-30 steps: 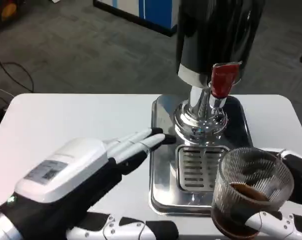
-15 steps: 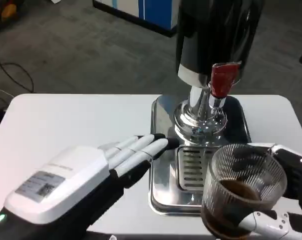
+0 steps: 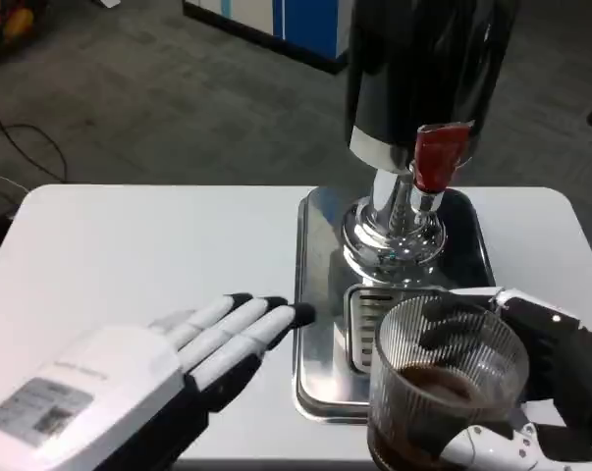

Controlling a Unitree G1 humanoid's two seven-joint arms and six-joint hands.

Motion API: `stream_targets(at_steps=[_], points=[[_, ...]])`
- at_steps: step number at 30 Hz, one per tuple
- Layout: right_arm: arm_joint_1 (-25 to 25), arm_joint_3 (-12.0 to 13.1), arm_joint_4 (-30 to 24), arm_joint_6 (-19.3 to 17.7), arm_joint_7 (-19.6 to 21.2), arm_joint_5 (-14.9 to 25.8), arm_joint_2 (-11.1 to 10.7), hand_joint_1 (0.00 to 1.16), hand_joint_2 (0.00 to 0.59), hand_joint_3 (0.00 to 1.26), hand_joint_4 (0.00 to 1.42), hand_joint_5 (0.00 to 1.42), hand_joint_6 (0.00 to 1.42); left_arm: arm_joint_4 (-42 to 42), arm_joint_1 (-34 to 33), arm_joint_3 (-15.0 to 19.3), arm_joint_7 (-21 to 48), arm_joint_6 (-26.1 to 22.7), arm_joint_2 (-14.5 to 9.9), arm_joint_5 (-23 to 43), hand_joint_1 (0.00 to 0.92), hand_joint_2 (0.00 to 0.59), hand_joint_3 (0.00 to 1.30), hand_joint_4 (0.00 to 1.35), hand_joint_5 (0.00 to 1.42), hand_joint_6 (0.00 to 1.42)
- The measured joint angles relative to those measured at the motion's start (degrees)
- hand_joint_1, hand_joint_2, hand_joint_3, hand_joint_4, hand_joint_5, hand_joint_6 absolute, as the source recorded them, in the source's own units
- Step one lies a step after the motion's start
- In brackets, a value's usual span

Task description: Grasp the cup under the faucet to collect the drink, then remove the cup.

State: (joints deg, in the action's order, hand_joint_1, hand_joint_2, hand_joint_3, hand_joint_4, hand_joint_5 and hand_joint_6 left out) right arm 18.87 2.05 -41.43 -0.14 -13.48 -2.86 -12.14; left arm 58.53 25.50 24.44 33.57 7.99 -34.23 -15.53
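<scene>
A ribbed clear glass cup point(image 3: 443, 388) holding dark brown drink is gripped by my right hand point(image 3: 551, 378) at the lower right, in front of the drip grate point(image 3: 366, 319). The dispenser's black body stands behind, with its red-handled faucet point(image 3: 438, 157) above the chrome base. The cup is well clear of the faucet, nearer to me. My left hand point(image 3: 129, 383) lies at the lower left with fingers stretched out flat, their tips close to the tray's left edge, holding nothing.
The steel drip tray point(image 3: 315, 294) sits at the table's centre right under the dispenser. White table point(image 3: 138, 255) surface lies to the left. Dark carpet and cables are beyond the far edge.
My right hand has drawn the cup left and toward me, hiding more of the grate's right side. My left hand has pulled back toward me, away from the tray.
</scene>
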Motion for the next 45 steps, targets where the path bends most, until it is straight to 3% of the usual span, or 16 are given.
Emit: stream_targets(at_steps=[8,12,30,45], points=[[-0.37,-0.75,0.00,0.08,-0.22,-0.41,-0.30,0.84,0.174,0.99,1.19,1.42,1.42,0.00,4.11,3.12,0.38,4.10,2.73,0.99,0.000,0.079,0.03,0.00,0.00,0.07],[-0.62,-1.14,0.00,0.08,-0.63,-1.13,-1.60,0.84,0.174,0.99,1.19,1.42,1.42,0.01,5.53,3.94,0.75,5.68,3.77,1.23,0.000,0.081,0.02,0.00,0.00,0.06],[-2.71,-1.83,0.40,0.12,-1.66,-1.89,-2.51,0.83,0.174,1.00,1.20,1.42,1.42,0.01,5.55,4.17,1.64,6.27,5.26,-0.72,0.000,0.086,0.02,0.00,0.00,0.06],[-5.70,-5.06,1.39,1.57,-1.81,-3.41,-2.21,0.83,0.177,1.00,1.21,1.42,1.42,0.01,6.75,6.66,1.81,6.19,5.95,-0.17,0.000,0.086,0.02,0.00,0.00,0.06]])
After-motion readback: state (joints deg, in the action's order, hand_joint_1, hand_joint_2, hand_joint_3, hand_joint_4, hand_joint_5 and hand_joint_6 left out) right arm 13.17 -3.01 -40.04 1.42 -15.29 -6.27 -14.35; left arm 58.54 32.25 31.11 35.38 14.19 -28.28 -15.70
